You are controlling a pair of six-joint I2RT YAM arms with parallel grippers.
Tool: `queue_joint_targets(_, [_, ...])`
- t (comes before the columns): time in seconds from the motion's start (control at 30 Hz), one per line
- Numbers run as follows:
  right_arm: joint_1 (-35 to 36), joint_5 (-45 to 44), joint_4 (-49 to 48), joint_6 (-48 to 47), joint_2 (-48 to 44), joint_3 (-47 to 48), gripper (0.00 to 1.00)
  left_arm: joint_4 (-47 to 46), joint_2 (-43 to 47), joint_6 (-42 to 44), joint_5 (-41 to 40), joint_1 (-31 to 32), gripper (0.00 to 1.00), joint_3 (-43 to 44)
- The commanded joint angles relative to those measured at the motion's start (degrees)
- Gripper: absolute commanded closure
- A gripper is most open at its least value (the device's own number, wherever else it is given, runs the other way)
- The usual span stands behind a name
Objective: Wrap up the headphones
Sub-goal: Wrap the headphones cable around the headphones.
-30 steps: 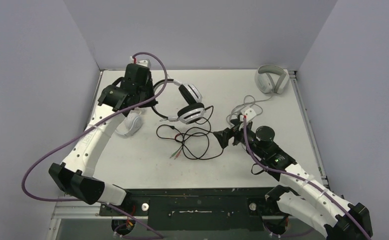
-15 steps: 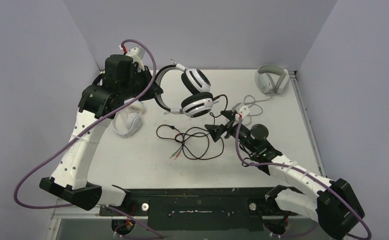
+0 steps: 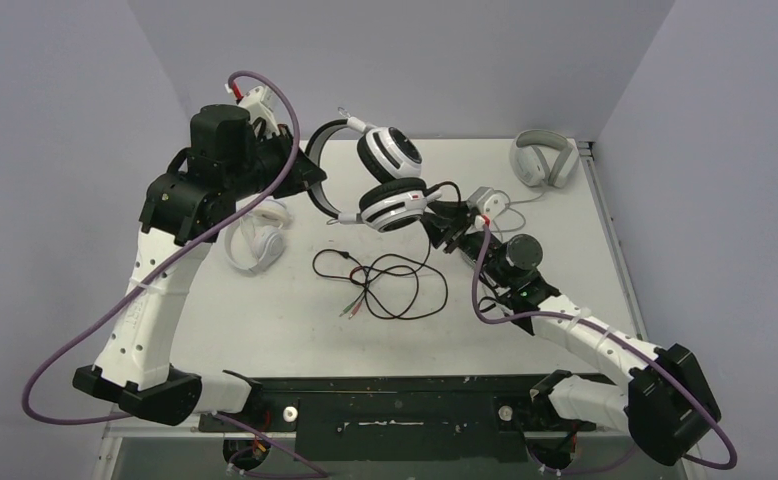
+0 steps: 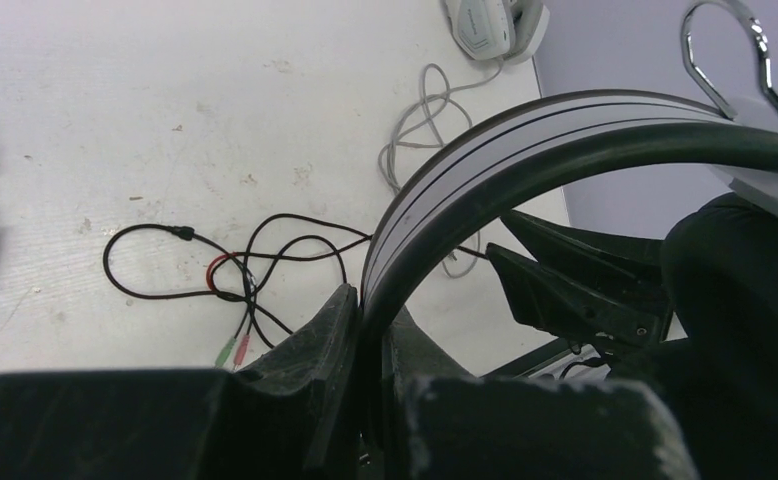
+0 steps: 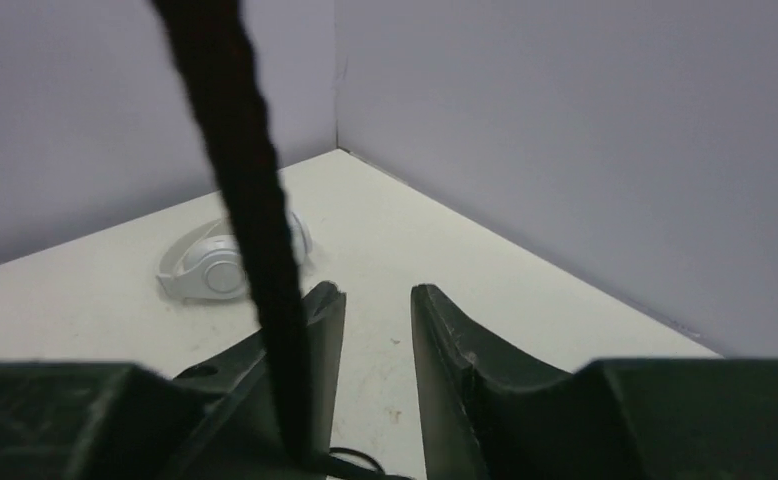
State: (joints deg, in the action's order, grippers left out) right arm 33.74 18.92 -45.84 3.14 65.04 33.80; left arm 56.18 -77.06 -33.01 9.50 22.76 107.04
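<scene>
Just right of held-up headset (image 3: 390, 180): right claw (image 5: 377, 290), jaws apart, empty; cable (image 5: 250, 200) hangs near-vertical beside one finger (image 5: 330, 330). Left claw (image 4: 370, 305) pinches headband (image 4: 525, 140).

Table (image 3: 295, 335): small on-ear pair (image 3: 255, 243) left; cable loops (image 3: 385, 287) centre; large headset (image 3: 393, 205) aloft behind them; over-ear pair (image 3: 543, 160) far-right corner.

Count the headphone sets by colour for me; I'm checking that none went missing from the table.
black-and-white headset: 1
all-white on-ear pair: 1
light grey over-ear pair: 1
Total: 3
</scene>
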Motion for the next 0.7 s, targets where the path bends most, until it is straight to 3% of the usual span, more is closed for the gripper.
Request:
queue_joint_targets(0.0, [-0.3,-1.3,0.4,-1.0,-3.9,3.2,0.80,-5.0,1.9,-1.7,0.3,-0.7,1.00,0.8])
queue_joint_targets(0.07, [-0.3,-5.4,3.9,-1.0,-6.3,3.6,0.95,-5.1,1.9,-0.7,-1.3,-0.8,1.00,-0.2])
queue_joint_targets(0.13, [-0.4,-11.0,7.6,-1.4,-9.0,4.0,1.00,-5.3,2.1,0.8,-3.6,-0.8,1.00,-1.7])
queue_joint_targets(0.23, [-0.6,-20.3,13.8,-2.3,-12.4,5.9,1.00,-6.3,3.0,4.5,-7.9,-0.8,1.00,-5.6])
queue_joint_targets(0.4, [-0.9,-22.4,20.9,-4.9,-12.7,11.9,1.00,-9.7,3.3,11.0,-6.0,-0.6,1.00,-12.0])
queue_joint_targets(0.53, [-0.9,-13.7,25.8,-7.6,-10.6,18.4,1.00,-11.6,3.6,15.1,-3.0,-0.1,1.00,-16.4])
queue_joint_targets(0.67, [-0.6,1.7,32.9,-10.8,-7.1,26.4,0.87,-11.3,3.2,19.0,-3.5,1.1,1.00,-19.3])
